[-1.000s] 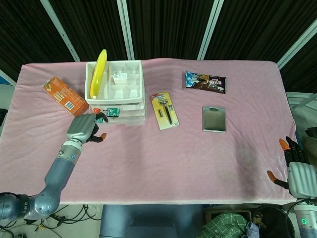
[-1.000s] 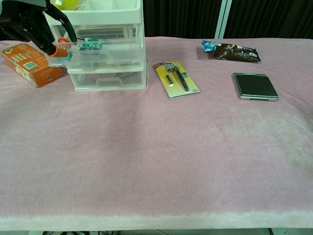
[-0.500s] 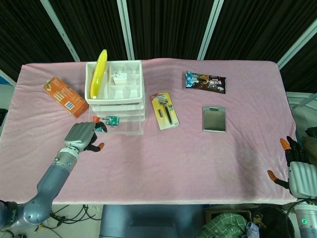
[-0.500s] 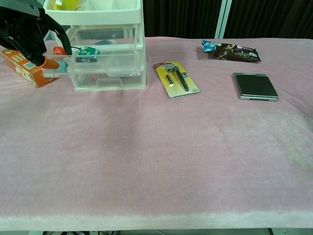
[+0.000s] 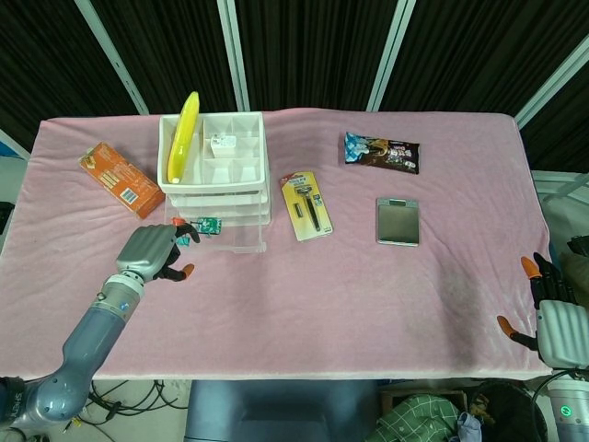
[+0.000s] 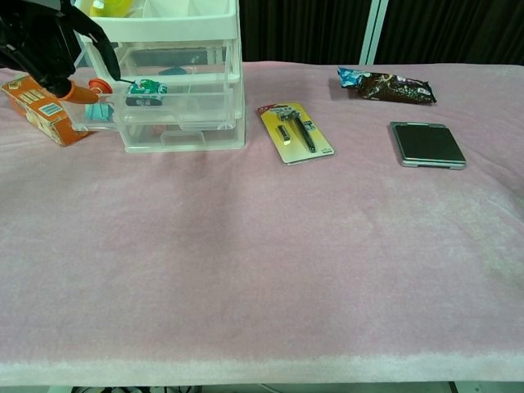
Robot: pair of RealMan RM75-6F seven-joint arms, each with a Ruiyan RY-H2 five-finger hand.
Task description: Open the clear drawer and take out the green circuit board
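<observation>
A clear three-drawer unit [image 5: 217, 189] stands at the back left, topped by a white divided tray [image 5: 235, 147]. Its clear drawer [image 5: 241, 237] [image 6: 184, 105] is slid out toward the front. Inside it, near the left end, lies the small green circuit board [image 5: 210, 226] [image 6: 146, 87]. My left hand [image 5: 153, 250] [image 6: 42, 39] is at the drawer's front left corner, its fingers curled around the front rim with an orange-tipped thumb just left of the board. My right hand [image 5: 552, 318] rests open off the table's front right corner, holding nothing.
A banana [image 5: 184, 135] lies in the white tray. An orange box [image 5: 121, 179] [image 6: 45, 106] sits just left of the unit, behind my left hand. To the right are a razor pack [image 5: 306, 205] [image 6: 295, 132], a snack bag [image 5: 382, 152] and a grey flat device [image 5: 398, 221].
Over the last second my left hand drew back toward the front and the drawer slid out with it, carrying the board. In the last half second the hand rose slightly.
</observation>
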